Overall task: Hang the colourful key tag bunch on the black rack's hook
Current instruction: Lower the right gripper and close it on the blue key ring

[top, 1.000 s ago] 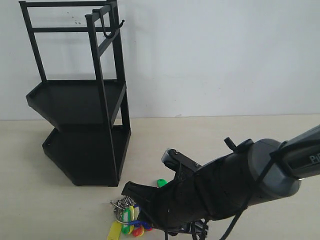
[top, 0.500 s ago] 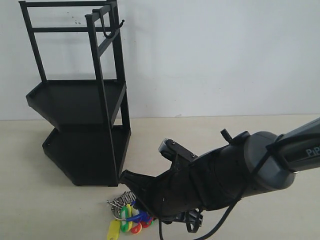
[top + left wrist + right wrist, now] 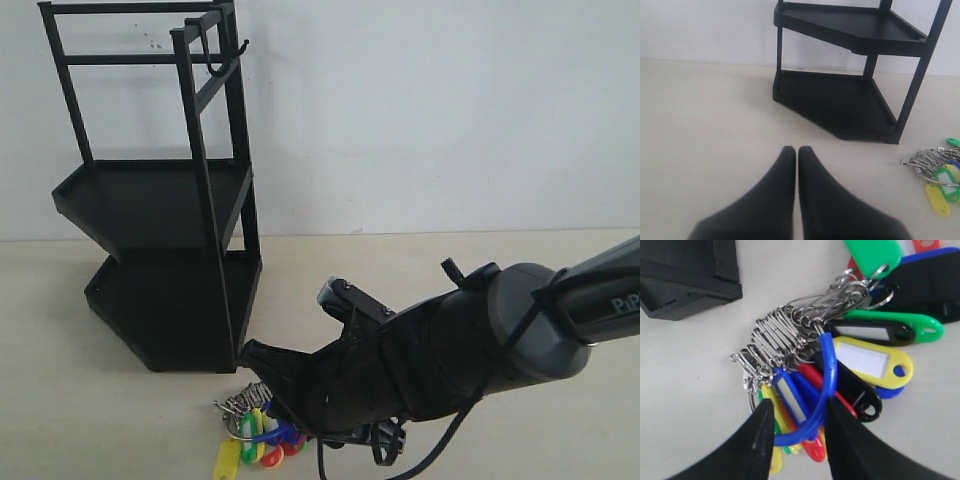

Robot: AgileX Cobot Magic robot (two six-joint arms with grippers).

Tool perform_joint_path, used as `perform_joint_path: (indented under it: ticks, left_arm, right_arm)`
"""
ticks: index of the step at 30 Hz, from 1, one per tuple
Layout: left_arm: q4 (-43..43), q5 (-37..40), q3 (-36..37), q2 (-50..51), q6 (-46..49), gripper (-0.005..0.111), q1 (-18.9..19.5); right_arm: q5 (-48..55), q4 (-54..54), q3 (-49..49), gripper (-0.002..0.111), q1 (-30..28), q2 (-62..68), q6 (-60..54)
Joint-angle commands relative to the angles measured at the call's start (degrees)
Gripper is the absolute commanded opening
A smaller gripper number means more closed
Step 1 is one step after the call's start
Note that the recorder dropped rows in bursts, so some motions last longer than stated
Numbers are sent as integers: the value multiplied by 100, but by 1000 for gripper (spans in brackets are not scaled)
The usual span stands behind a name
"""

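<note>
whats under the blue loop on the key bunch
Red, blue and black tags of the colourful key tag bunch lie under the blue loop. The right pincer covers part of its lower end.

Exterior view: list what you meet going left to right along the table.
black rack → colourful key tag bunch → right arm's grey link. The right gripper is left out, as it overlaps the bunch.
</note>
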Motion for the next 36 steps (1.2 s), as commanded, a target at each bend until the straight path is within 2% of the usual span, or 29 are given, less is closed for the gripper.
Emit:
perform_joint_path:
  ticks: [1,10,16,18,21,22,30,36]
  left_arm:
    - [28,-45,-8,-12,20,4,-4]
    - [28,-45,-8,-12,20,4,-4]
    - [28,-45,-8,-12,20,4,-4]
    - [28,-45,-8,-12,20,4,-4]
    - [28,-45,-8,-12,20,4,-4]
    - [28,-45,-8,-12,20,4,-4]
    - [28,-45,-8,-12,20,4,-4]
    - [28,-45,-8,-12,20,4,-4]
  right_arm:
    - [-115,-4,-29,34,15,39,-62]
    - [38,-4,-176,34,15,460,-63]
    - [-273,-4,-198,33,15,469,-180]
    - [-379,-4,-198,25,15,469,-258]
    - [-452,-4,-198,2,15,469,-274]
    - [-452,-4,-198,0,15,469,-296]
    - [-452,-4,-198,0,15,368,-793]
    - [-620,-4,-188,0,15,-183,-1695]
